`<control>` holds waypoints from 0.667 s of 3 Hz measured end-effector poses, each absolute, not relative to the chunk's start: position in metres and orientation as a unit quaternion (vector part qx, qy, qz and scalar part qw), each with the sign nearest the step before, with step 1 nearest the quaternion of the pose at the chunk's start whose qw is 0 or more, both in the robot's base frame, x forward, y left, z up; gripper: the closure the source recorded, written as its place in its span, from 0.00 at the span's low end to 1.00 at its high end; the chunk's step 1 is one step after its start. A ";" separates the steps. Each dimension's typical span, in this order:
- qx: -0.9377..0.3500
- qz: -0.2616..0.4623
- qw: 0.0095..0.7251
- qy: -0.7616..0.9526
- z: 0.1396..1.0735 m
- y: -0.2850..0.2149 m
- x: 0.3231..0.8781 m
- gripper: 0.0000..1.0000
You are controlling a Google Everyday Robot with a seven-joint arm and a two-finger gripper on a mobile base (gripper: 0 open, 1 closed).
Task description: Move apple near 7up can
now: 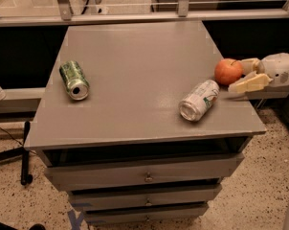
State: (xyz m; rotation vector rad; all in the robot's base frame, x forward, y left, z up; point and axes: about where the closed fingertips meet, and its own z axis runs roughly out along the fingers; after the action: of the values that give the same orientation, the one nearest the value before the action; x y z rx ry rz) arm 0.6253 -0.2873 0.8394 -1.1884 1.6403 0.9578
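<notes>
The apple point(227, 71), round and red-orange, sits at the right edge of the grey cabinet top point(135, 71). The 7up can point(199, 100), silver-white with green lettering, lies on its side just left of and in front of the apple, its visible end pointing away from my gripper. My gripper point(239, 75) reaches in from the right at the table's edge. Its cream fingers point(249, 83) are spread apart, with their tips against the apple's right side, not closed on it.
A dark green can point(73, 79) lies on its side at the left of the cabinet top. The cabinet has several drawers point(144, 174) in front. A rail and glass panel point(135, 13) run behind it. A dark pole base point(25, 152) stands on the floor at left.
</notes>
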 end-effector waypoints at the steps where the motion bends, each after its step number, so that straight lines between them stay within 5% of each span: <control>1: -0.477 0.398 0.434 0.653 0.836 -0.282 0.621 0.00; 2: -0.482 0.388 0.440 0.651 0.843 -0.286 0.620 0.00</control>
State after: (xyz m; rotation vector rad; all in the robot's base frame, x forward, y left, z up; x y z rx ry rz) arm 0.6201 -0.2855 0.8427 -1.1979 1.6170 0.9640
